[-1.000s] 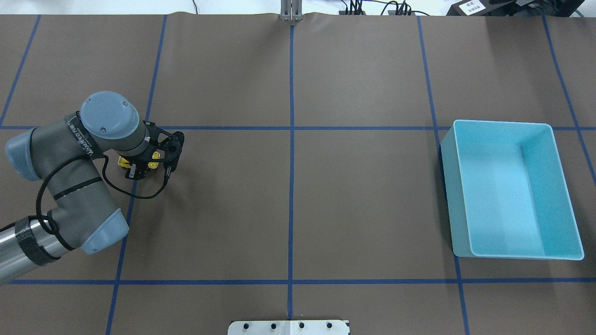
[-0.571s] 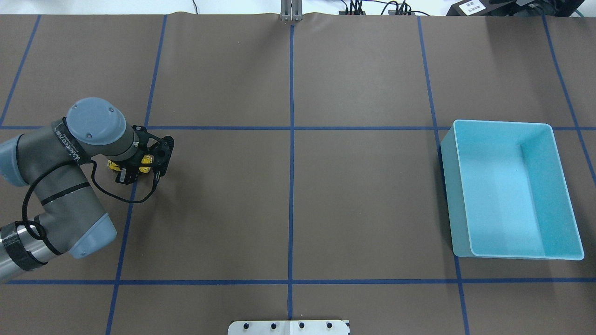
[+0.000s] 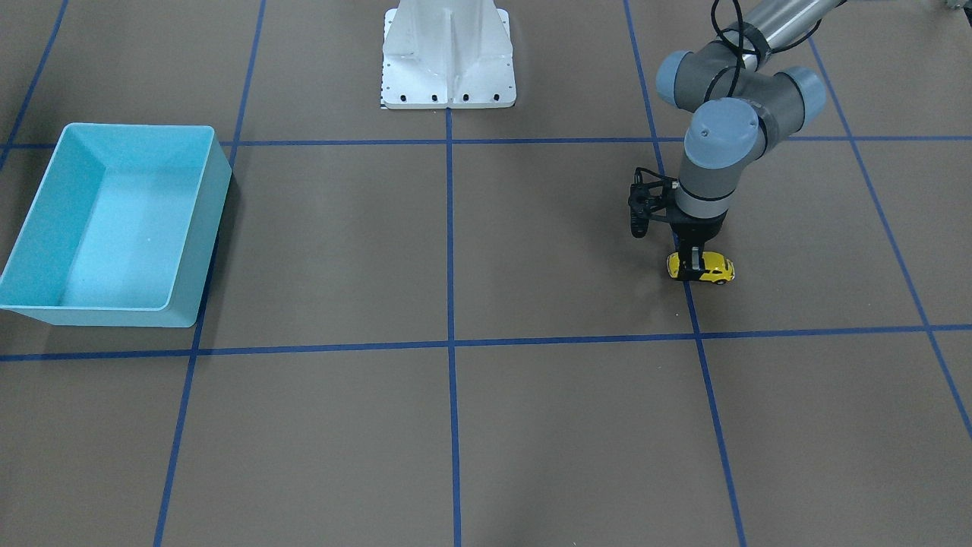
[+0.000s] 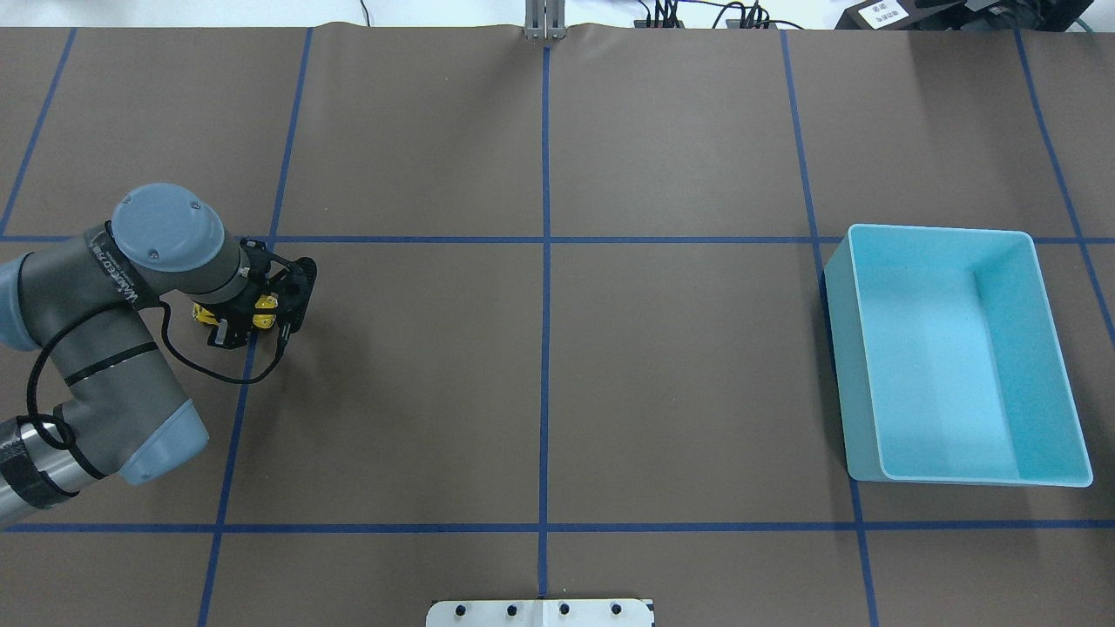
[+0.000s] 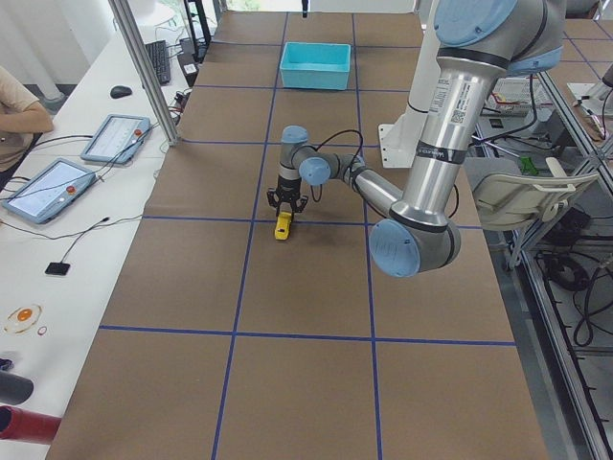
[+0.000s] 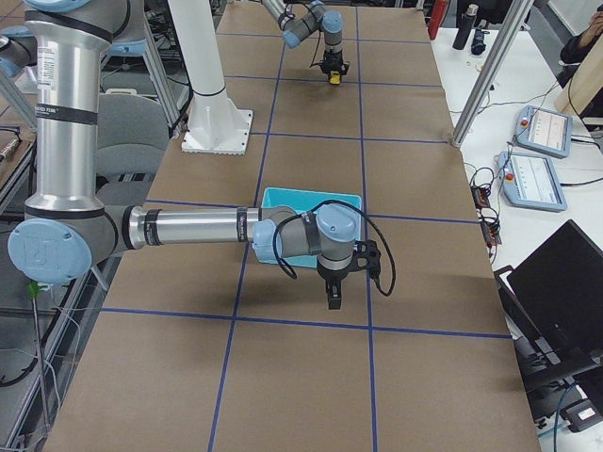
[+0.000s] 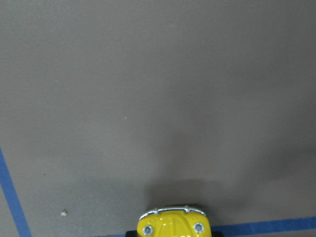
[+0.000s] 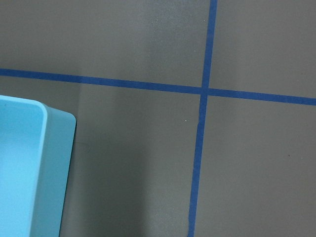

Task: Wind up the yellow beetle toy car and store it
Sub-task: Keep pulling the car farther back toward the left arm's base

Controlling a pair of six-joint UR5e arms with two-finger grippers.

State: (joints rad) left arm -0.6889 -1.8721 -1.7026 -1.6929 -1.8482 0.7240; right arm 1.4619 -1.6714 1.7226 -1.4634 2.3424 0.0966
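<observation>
Left wrist view's bottom edge cuts off most of the yellow beetle toy car (image 7: 174, 226).

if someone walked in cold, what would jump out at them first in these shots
The tiny yellow beetle toy car pops against the brown table. It sits across a blue tape line on the robot's left side, with the left gripper down over it, fingers at its sides. Next comes the empty light-blue bin, far off on the robot's right side.
</observation>
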